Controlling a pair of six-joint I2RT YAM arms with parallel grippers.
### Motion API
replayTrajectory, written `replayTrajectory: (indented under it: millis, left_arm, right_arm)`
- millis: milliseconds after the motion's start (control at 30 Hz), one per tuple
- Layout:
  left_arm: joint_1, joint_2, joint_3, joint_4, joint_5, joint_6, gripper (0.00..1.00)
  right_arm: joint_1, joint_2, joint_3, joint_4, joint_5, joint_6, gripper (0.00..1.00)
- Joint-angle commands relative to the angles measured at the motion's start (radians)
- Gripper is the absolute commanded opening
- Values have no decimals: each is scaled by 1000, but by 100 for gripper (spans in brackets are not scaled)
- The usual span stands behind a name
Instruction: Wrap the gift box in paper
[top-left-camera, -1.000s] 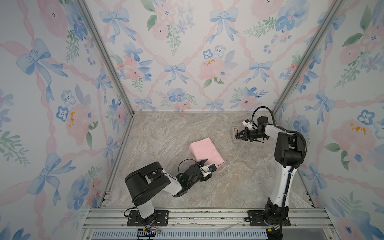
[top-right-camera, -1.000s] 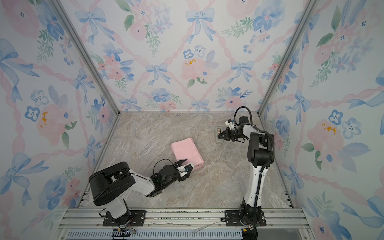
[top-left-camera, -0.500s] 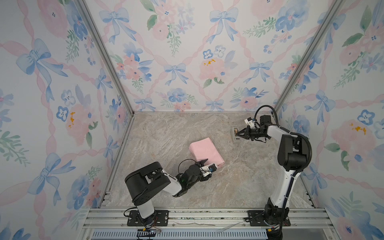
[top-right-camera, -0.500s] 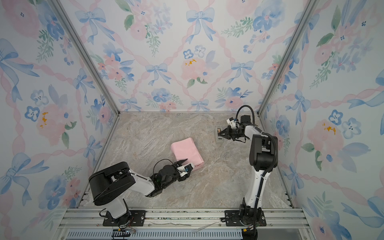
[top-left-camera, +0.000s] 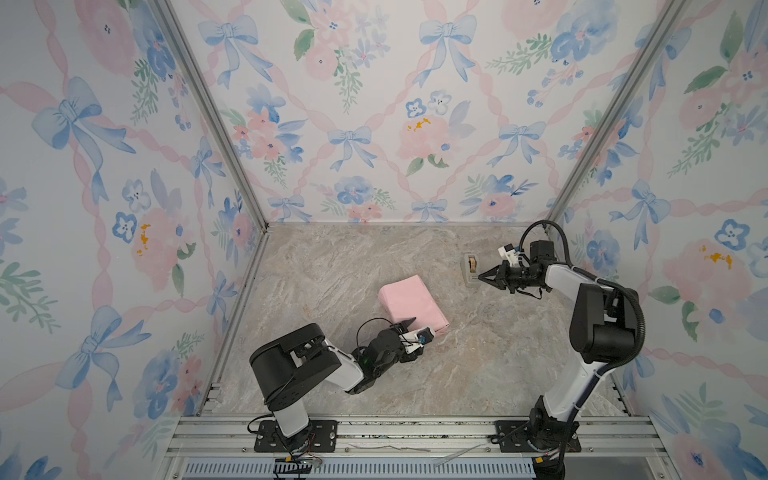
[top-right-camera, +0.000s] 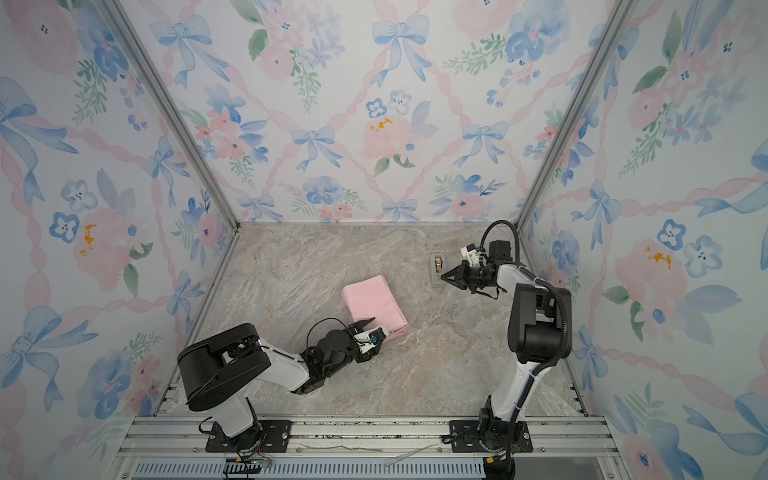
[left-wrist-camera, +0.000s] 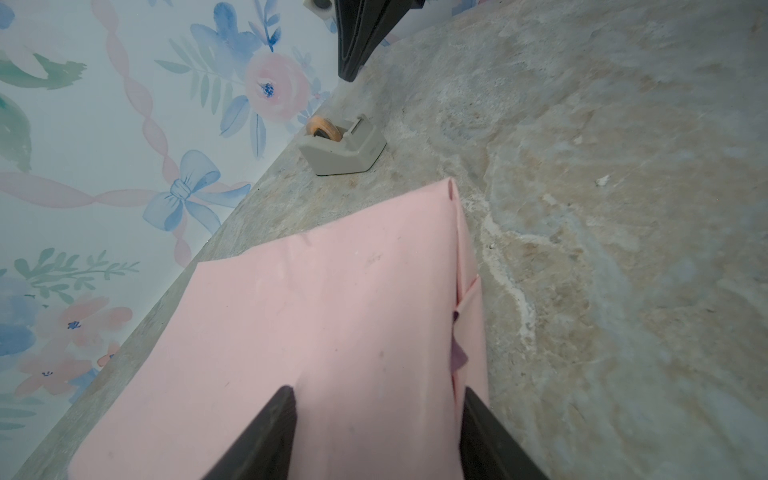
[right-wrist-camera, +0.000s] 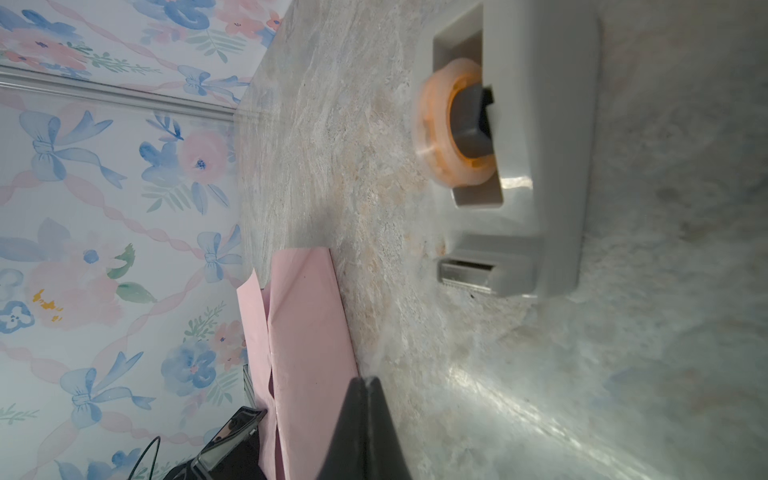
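The paper, pale pink face out, is folded around the gift box into a parcel in mid-table in both top views; the box itself is hidden. A sliver of lilac shows at a side seam. My left gripper is turned on its side and part open around the parcel's near end, the paper filling the gap between its fingers. My right gripper is shut on a thin strip of tape, hovering low with its tips beside the tape dispenser, apart from the parcel.
The beige tape dispenser with its orange roll stands at the back right near the wall. Floral walls close in three sides. A metal rail runs along the front edge.
The right arm's elbow has swung out to the right and nearer the front, while its shut tips stayed beside the dispenser. The left arm and parcel have not moved.
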Motion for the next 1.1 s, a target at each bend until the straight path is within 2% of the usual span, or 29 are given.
replayTrajectory:
  millis: [0, 200, 333, 600, 933, 1067]
  left_arm:
    - [15, 10, -10, -81, -1, -15, 62]
    - [14, 14, -5, -81, 6, -15, 62]
    - [14, 17, 0, -81, 12, -15, 62]
    - [14, 9, -3, -81, 11, -16, 62]
    - [14, 9, 1, -81, 11, -14, 62]
    - [14, 13, 2, -81, 12, -14, 62]
  right_arm:
    - [-2, -81, -98, 65, 5, 41, 0]
    - [0, -158, -265, 138, 43, 69, 0]
    - [-1, -154, -320, 170, 69, 66, 0]
    - [2, -71, -344, 191, 125, 77, 0]
    - [4, -80, -336, 119, 334, 94, 0]
    - [4, -87, -327, 88, 379, 105, 0]
